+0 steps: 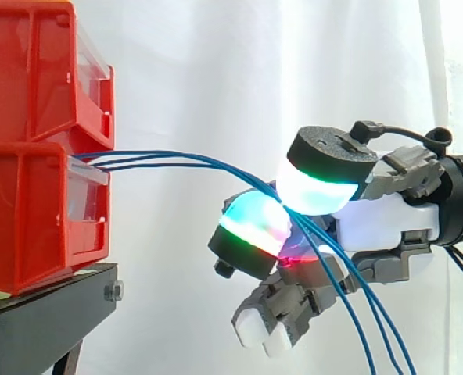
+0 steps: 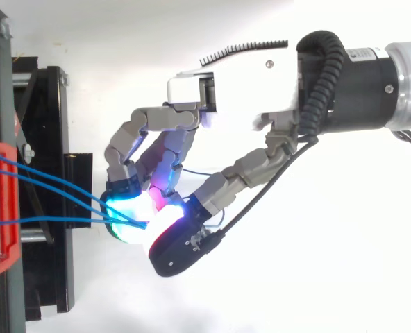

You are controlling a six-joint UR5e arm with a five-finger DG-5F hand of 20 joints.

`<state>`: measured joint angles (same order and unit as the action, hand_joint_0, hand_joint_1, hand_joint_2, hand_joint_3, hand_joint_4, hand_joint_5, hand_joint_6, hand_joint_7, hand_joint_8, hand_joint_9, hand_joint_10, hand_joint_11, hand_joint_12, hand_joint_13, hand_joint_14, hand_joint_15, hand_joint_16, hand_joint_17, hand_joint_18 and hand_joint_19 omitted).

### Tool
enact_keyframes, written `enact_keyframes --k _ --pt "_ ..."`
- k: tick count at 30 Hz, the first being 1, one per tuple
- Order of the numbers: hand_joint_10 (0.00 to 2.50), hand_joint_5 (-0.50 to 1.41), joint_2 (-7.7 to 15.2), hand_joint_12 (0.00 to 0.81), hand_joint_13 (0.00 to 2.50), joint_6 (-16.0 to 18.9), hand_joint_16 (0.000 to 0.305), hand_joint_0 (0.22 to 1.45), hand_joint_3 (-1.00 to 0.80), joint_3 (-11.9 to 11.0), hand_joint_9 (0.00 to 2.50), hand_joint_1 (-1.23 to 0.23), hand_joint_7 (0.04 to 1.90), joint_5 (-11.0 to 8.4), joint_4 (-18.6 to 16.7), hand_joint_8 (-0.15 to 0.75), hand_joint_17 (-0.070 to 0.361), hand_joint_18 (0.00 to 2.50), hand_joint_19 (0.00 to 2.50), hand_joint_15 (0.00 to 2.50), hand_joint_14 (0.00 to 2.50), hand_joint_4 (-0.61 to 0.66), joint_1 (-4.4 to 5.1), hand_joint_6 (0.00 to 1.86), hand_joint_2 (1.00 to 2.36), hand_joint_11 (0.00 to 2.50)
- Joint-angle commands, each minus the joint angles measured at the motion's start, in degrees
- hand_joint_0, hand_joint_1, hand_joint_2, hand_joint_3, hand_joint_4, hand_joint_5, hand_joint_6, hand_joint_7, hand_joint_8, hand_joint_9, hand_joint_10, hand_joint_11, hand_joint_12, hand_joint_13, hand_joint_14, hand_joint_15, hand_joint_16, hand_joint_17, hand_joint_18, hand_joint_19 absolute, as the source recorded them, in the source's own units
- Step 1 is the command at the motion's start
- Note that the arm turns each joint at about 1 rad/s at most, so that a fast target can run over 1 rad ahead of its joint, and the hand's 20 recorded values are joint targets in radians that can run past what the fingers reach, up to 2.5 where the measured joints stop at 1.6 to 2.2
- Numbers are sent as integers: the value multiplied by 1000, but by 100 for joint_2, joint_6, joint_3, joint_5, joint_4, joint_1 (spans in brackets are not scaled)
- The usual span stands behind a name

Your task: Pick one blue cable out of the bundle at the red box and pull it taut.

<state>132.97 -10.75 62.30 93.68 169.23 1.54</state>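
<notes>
Side view shows us the hand (image 1: 382,223), to the right of the stacked red bins (image 1: 28,211), with thumb and a finger pinched on the blue cables (image 1: 177,158). We see the cables leave the bins' front, reach the glowing pads (image 1: 317,190), then droop farther right of the bins.

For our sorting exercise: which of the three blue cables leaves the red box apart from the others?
The lowest cable in the top view; the other two start close together.

White-shelled hand (image 2: 240,90), grey segmented fingers (image 2: 132,135), black-capped pads (image 1: 314,191) glowing green, cyan, perhaps magenta
</notes>
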Motion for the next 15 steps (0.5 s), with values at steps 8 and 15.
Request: enact_keyframes --k 8,15 --pt "0 -134 -8 409 752 38 53 737 -500 -69 1043 -965 805 -78 180 408 119 646 282 332 10 53 4 900 1000 1138" --pt "0 -127 1 414 752 64 55 549 -500 -69 1042 -860 805 -78 180 427 123 645 305 340 10 129 22 887 1000 1143"
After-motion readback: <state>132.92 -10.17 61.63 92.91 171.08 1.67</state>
